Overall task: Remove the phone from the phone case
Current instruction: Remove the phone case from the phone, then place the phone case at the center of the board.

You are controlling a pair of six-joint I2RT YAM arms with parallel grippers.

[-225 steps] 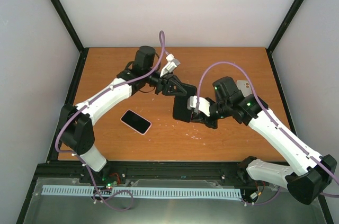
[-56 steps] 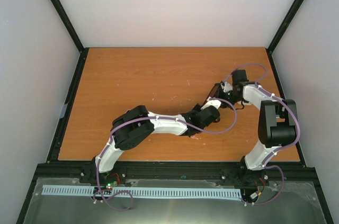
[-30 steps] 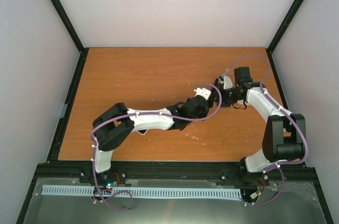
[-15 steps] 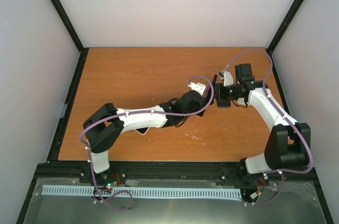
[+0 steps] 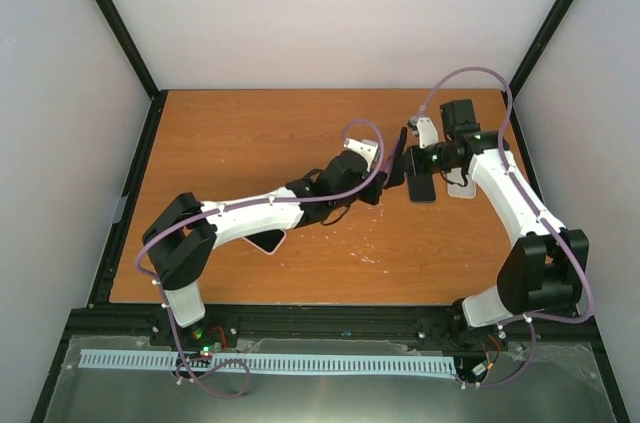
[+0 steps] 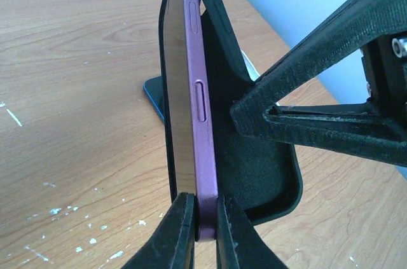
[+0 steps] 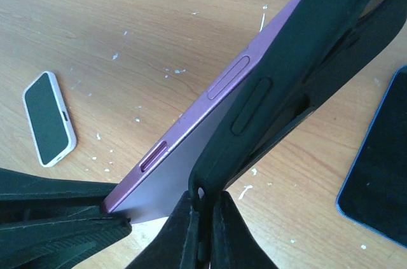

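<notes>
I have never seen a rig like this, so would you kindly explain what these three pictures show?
The left arm and right arm are robot arms bolted at the near edge of a wooden table. The wide picture comes from a fixed camera above and behind them. The two close-ups come from cameras on the wrists, so each shows its own fingers at the bottom.

The left gripper is shut on the edge of a purple phone. The right gripper is shut on the rim of the black case. The phone is held up on edge between them, with the case peeling away from it.

Three other phones lie flat on the table: a white-rimmed one, a blue-rimmed one and a pale one beside the blue-rimmed one.
</notes>
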